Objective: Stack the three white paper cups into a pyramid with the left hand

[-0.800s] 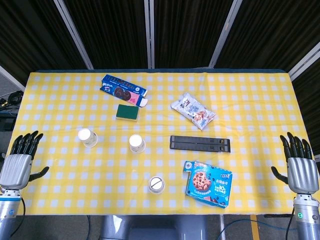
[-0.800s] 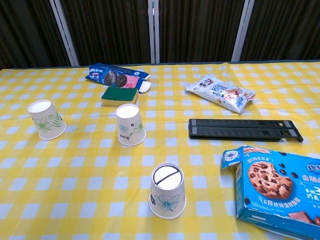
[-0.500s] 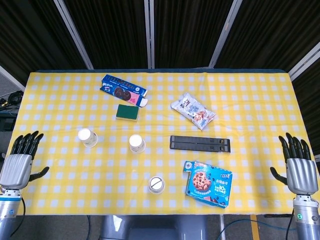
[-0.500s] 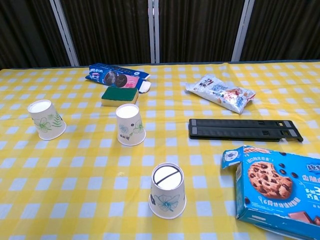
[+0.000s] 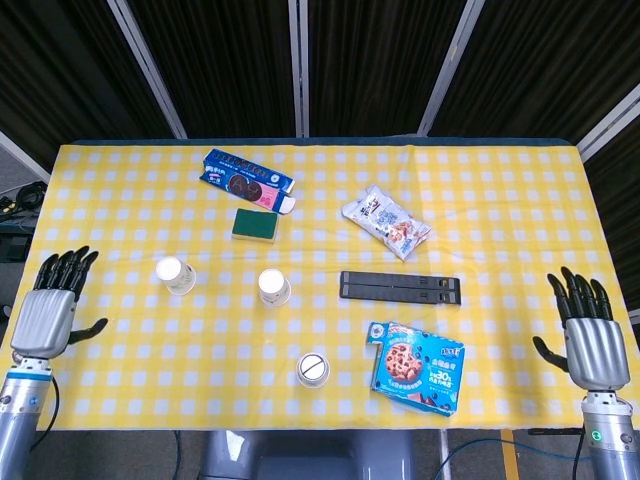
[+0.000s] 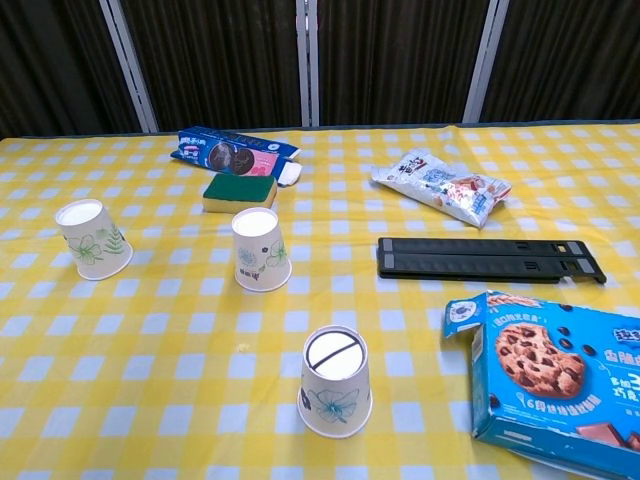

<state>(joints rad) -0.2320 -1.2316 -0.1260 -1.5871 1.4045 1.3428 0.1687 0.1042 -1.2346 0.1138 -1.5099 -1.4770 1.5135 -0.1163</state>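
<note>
Your left hand (image 5: pixel 48 305) and right hand (image 5: pixel 588 332) hang empty, fingers spread, at the table's edges. Three tapered paper cups (image 6: pixel 335 383) stand inverted, apart, on the checked cloth (image 6: pixel 180 360), unstacked.

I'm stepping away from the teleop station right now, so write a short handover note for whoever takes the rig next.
Left hand: open, holds nothing, at the table's left edge.
Right hand: open, holds nothing, at the right edge.
Cups: all three upside down and apart on the yellow checked cloth. Left cup is nearest the left hand, middle cup sits in front of the green sponge, near cup stands left of the cookie box.
Done: nothing stacked.
Left: set two cups side by side, place the third on top, using the left hand only.
</note>
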